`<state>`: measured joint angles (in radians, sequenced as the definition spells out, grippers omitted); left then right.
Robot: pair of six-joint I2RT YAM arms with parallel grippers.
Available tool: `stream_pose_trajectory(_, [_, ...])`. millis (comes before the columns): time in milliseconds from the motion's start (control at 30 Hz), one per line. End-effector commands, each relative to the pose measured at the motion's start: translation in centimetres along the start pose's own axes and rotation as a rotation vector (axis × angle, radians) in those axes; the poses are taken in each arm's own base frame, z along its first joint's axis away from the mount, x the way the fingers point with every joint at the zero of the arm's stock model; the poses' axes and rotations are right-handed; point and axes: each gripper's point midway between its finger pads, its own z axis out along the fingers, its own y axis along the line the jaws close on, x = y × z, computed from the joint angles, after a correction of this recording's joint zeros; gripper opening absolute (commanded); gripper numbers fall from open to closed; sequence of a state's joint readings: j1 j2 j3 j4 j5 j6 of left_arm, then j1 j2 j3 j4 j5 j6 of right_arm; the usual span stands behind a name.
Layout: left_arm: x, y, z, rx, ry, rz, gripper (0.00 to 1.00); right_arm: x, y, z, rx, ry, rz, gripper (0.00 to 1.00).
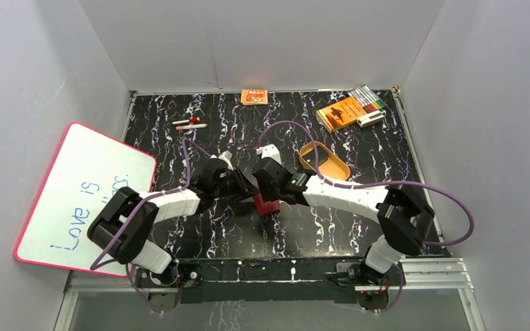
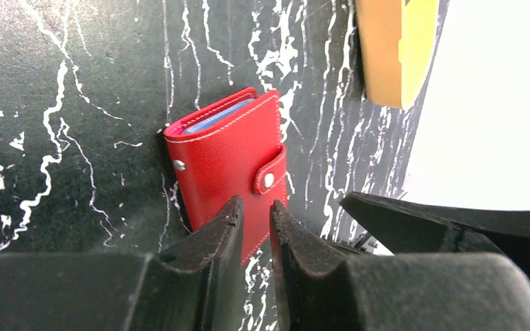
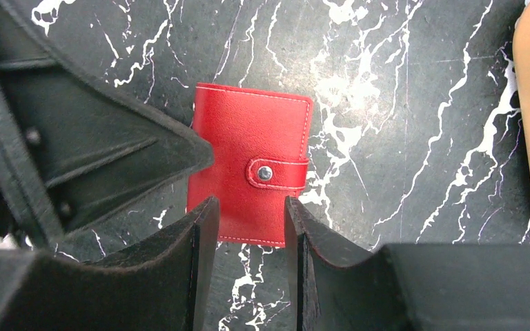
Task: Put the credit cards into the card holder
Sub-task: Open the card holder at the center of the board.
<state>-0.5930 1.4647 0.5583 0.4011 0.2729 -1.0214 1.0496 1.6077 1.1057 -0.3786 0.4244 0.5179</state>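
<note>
The card holder (image 1: 269,206) is a small red wallet lying flat on the black marbled table, folded shut with its tab snapped. It shows in the left wrist view (image 2: 228,165), with pale blue sleeve edges at its far end, and in the right wrist view (image 3: 248,155). No credit card is in view. My left gripper (image 1: 243,186) hovers over the wallet's left side, jaws a narrow gap apart and empty (image 2: 255,210). My right gripper (image 1: 265,181) hovers over the wallet's far end, jaws apart and empty (image 3: 250,207). The two grippers are close together.
A tan oval tray (image 1: 324,160) lies right of the grippers. A pink-framed whiteboard (image 1: 83,193) leans at the left. At the back are an orange booklet (image 1: 340,112), markers (image 1: 367,96), a small orange box (image 1: 254,96) and pens (image 1: 190,124).
</note>
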Motion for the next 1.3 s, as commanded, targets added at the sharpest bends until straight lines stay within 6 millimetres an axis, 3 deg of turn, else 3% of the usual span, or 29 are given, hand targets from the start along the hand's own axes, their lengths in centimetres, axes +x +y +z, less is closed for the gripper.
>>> stream_pose_trajectory(0, [0.1,-0.9,1.1,0.040,0.029,0.004,0.18,-1.1,0.1,-0.8,-0.017,-0.081,0.051,0.48])
stream_pose_trajectory(333, [0.9,0.7,3.0,0.020,0.070,-0.021,0.08,-1.1,0.6,-0.9,-0.072,-0.101,0.055,0.47])
stream_pose_trajectory(633, [1.9,3.3,3.1,-0.048,0.076,-0.048,0.00,0.6,-0.3,1.7,0.047,0.014,-0.024,0.46])
stream_pose_trajectory(967, [2.3,3.8,2.9,-0.055,0.080,-0.055,0.00,1.4,-1.0,3.7,0.127,0.047,-0.060,0.45])
stream_pose_trajectory(1267, [2.5,3.8,2.7,-0.051,0.082,-0.055,0.00,0.9,-1.1,3.8,0.139,0.023,-0.077,0.47])
